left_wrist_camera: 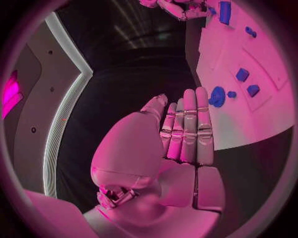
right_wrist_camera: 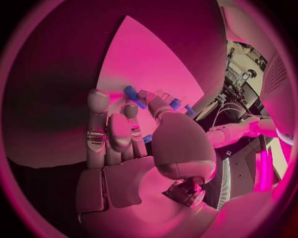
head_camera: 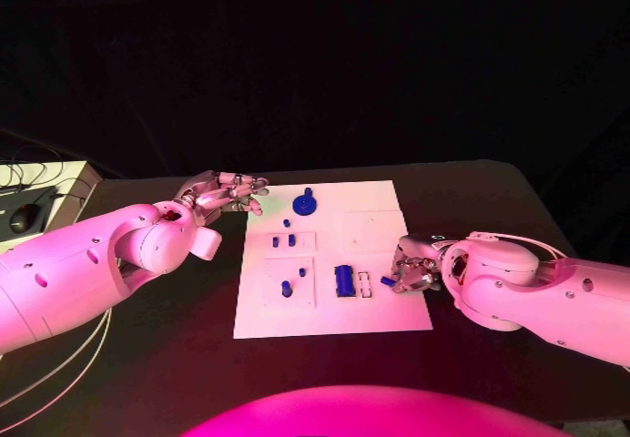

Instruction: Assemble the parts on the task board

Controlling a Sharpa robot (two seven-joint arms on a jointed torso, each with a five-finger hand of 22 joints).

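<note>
The white task board (head_camera: 374,314) lies mid-table. On it are a round blue part (head_camera: 305,204) (left_wrist_camera: 217,96), a pair of small blue parts (head_camera: 282,241) and a tall blue block (head_camera: 344,279) (left_wrist_camera: 225,11). My right hand (head_camera: 418,266) (right_wrist_camera: 133,144) is held over the board's right edge. It pinches a small oblong blue part (head_camera: 389,280) (right_wrist_camera: 132,96) between thumb and a fingertip, just right of the block. My left hand (head_camera: 223,195) (left_wrist_camera: 186,129) hovers off the board's far left corner, fingers straight and side by side, holding nothing.
Two more small blue parts (head_camera: 287,289) sit on a square plate at the board's near left. A pale box (head_camera: 39,196) with cables stands at the table's far left. Bare black table (head_camera: 157,364) surrounds the board.
</note>
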